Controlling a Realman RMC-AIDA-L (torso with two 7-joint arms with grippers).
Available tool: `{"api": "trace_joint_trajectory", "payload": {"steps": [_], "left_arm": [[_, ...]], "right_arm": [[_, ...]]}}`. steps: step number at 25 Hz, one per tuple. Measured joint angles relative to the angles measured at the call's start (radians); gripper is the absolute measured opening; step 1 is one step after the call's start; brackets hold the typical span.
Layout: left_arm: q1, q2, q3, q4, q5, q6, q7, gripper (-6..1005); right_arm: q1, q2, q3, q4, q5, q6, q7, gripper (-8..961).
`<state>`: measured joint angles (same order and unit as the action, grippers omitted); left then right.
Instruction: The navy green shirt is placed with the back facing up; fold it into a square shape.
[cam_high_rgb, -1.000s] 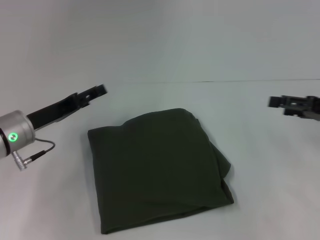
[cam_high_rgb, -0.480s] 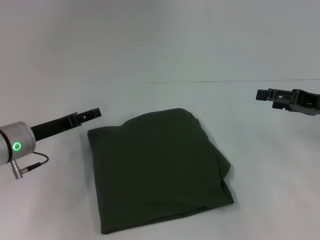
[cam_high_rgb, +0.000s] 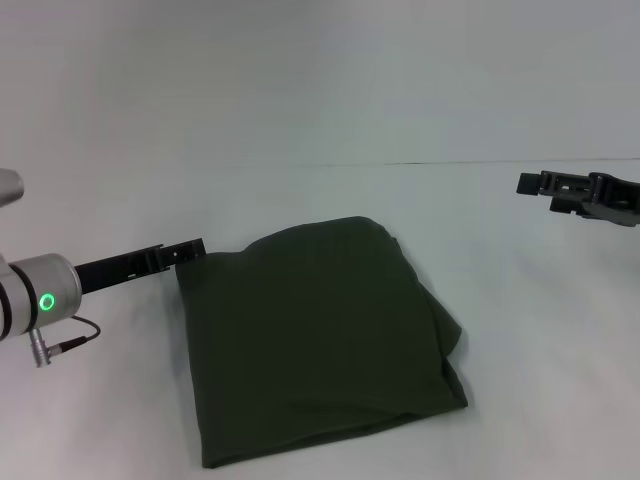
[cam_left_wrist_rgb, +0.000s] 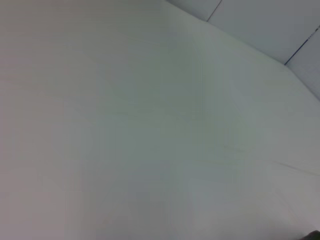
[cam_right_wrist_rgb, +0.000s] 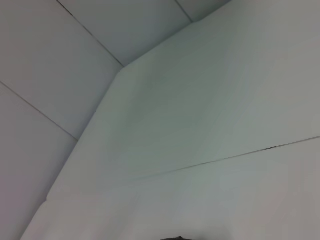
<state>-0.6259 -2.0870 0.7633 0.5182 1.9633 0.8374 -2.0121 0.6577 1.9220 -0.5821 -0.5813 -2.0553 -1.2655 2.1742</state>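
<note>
The navy green shirt (cam_high_rgb: 320, 340) lies folded square, left claw (cam_high_rgb: 190, 247) at its corner, right claw (cam_high_rgb: 535, 184) well apart.

I count one navy green shirt (cam_high_rgb: 315, 340), a single dark olive piece folded into a rough square, with no second garment beside it. I count one table (cam_high_rgb: 520, 330), white, carrying that shirt. I count two arms of mine, each ending in one tool, so two tools in all: my left tool (cam_high_rgb: 185, 249) and my right tool (cam_high_rgb: 532, 183). On my left arm I count one green ring light (cam_high_rgb: 46, 302) and one short cable (cam_high_rgb: 62, 341).
</note>
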Motion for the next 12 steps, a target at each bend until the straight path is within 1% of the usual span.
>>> {"api": "trace_joint_trajectory", "payload": {"steps": [6, 12], "left_arm": [[0.000, -0.002, 0.000, -0.008, 0.004, -0.009, -0.002, 861], [-0.003, -0.007, 0.034, -0.008, 0.005, -0.008, -0.014, 861]], "right_arm": [[0.002, 0.002, -0.002, 0.000, 0.000, 0.013, 0.001, 917], [0.003, 0.003, -0.001, 0.000, 0.000, 0.014, 0.001, 916]]}}
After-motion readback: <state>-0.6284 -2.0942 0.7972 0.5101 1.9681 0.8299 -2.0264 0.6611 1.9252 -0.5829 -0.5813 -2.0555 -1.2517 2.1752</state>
